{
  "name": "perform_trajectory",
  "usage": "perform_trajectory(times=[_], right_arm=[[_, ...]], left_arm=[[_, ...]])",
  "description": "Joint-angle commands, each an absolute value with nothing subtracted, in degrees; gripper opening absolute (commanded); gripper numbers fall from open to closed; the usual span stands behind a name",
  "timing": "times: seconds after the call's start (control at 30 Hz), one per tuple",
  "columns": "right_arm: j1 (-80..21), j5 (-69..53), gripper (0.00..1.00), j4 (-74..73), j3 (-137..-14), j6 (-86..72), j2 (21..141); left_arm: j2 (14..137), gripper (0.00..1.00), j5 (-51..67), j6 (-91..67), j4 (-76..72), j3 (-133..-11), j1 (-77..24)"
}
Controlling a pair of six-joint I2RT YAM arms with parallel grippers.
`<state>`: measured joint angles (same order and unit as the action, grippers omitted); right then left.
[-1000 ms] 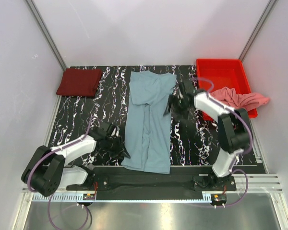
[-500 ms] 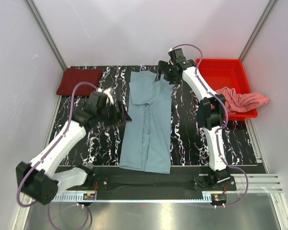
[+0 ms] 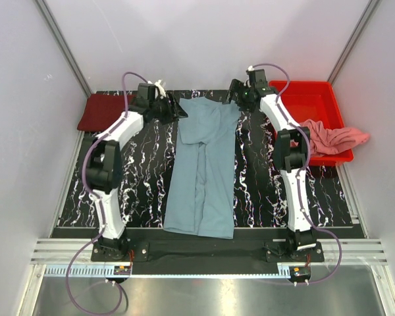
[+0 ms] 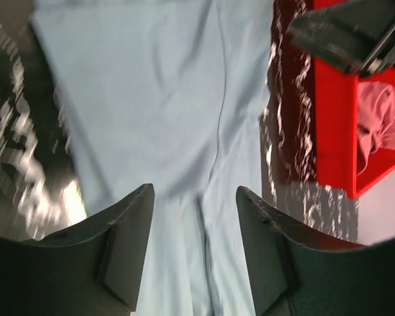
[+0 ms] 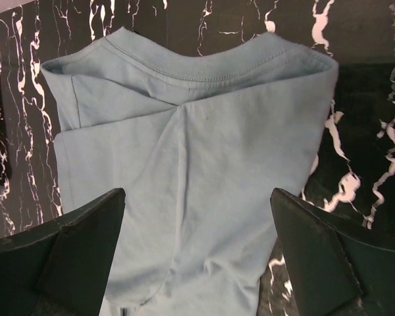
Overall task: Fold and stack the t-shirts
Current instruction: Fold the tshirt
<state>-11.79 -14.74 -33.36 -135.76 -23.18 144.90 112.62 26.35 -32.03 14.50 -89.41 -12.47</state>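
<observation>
Now, grey-blue t-shirt point(image 3: 203, 168): long folded strip, lying flat
left gripper point(image 4: 194, 197): fingers wide, empty, by its far-left corner
right gripper point(image 5: 197, 197): fingers wide, empty, over the collar

**Arm pose, both views.** The white-and-black jointed left arm point(image 3: 115, 131) is stretched far forward from its base, its forearm angled inward. Its black two-finger left gripper point(image 3: 171, 108) points toward the midline. The white-and-black jointed right arm point(image 3: 280, 122) mirrors it, with the black two-finger right gripper point(image 3: 236, 95) facing inward, well apart from the left one. In the left wrist view, the left gripper point(image 4: 194, 247) has its dark fingers point(image 4: 125, 243) parted. In the right wrist view, the right gripper point(image 5: 197, 257) has its fingers point(image 5: 79, 253) spread wider.
</observation>
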Motion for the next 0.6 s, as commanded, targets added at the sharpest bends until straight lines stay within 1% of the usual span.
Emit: perform_trajectory(times=[0.0,0.07,0.17,0.2,0.33,0.43,0.47,0.57], right_arm=[[-12.39,-19.42,1.00,-26.91,-138.52,-26.54,147.30],[-12.39,-20.12,1.00,-25.32,-138.43,-28.11,148.71],[-12.30,-21.09,1.00,-24.26,-138.69,-30.49,150.90],[-12.22,-21.09,1.00,-23.91,-138.78,-31.02,151.34],[-12.22,-21.53,0.99,-21.36,-139.21,-32.95,154.85],[-12.22,-22.15,1.00,-21.79,-145.53,-34.62,160.11],[-12.22,-22.24,1.00,-22.41,-149.81,-35.15,161.70],[-12.04,-21.97,1.00,-20.14,-153.80,-37.00,165.05]], left_arm=[[119.25,0.56,30.85,-36.45,1.35,-95.35,-12.57],[124.77,0.56,30.06,-38.49,-0.95,-98.68,-12.66],[129.80,0.54,28.83,-41.83,-0.36,-104.21,-12.66],[132.16,0.53,28.31,-43.32,-0.09,-104.93,-12.57],[135.17,0.52,23.92,-49.64,-0.44,-103.98,-11.43],[137.62,0.50,23.12,-55.54,-4.39,-102.39,-10.11],[138.51,0.49,22.94,-56.33,-3.79,-103.00,-9.85],[141.85,0.48,23.11,-58.35,-2.47,-106.95,-8.88]])
